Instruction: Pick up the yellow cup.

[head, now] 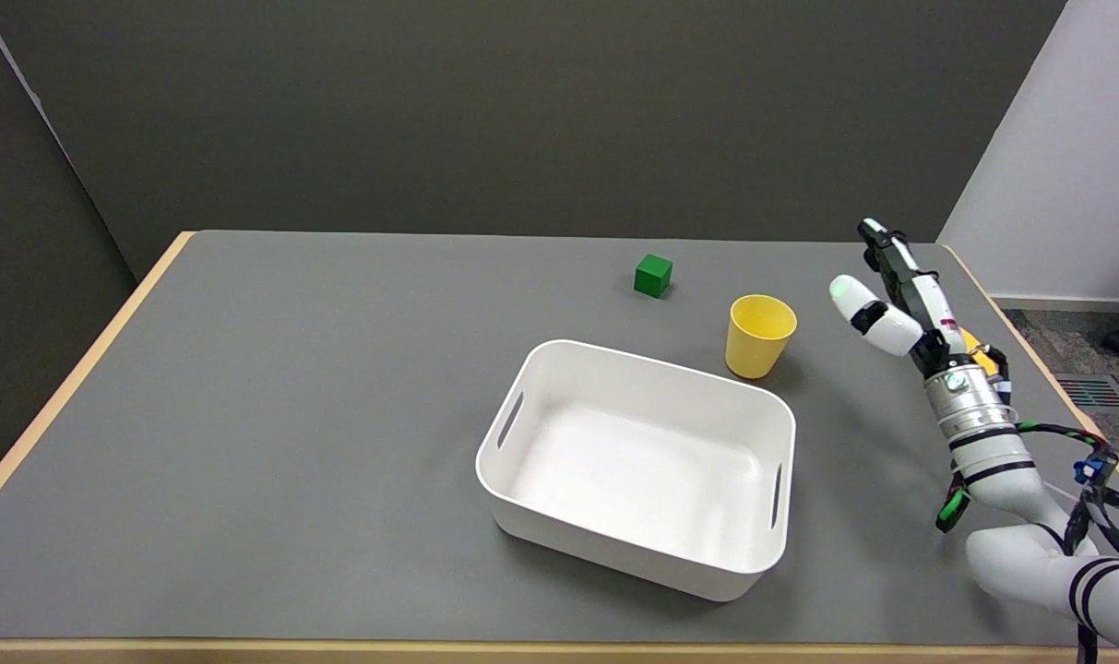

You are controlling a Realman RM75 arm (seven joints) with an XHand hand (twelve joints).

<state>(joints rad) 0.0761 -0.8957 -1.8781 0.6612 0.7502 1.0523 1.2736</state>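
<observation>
The yellow cup point(759, 335) stands upright on the grey table, mouth up, just behind the far right corner of the white bin. My right hand point(894, 295) hovers to the right of the cup, a short gap away from it. Its fingers are spread and point up and away, with the thumb toward the cup. Nothing is in the hand.
A white rectangular bin point(639, 461) with handle slots sits in the middle of the table, close in front of the cup. A green cube point(652, 275) lies behind and left of the cup. The table's right edge point(1029, 341) runs just beyond my hand.
</observation>
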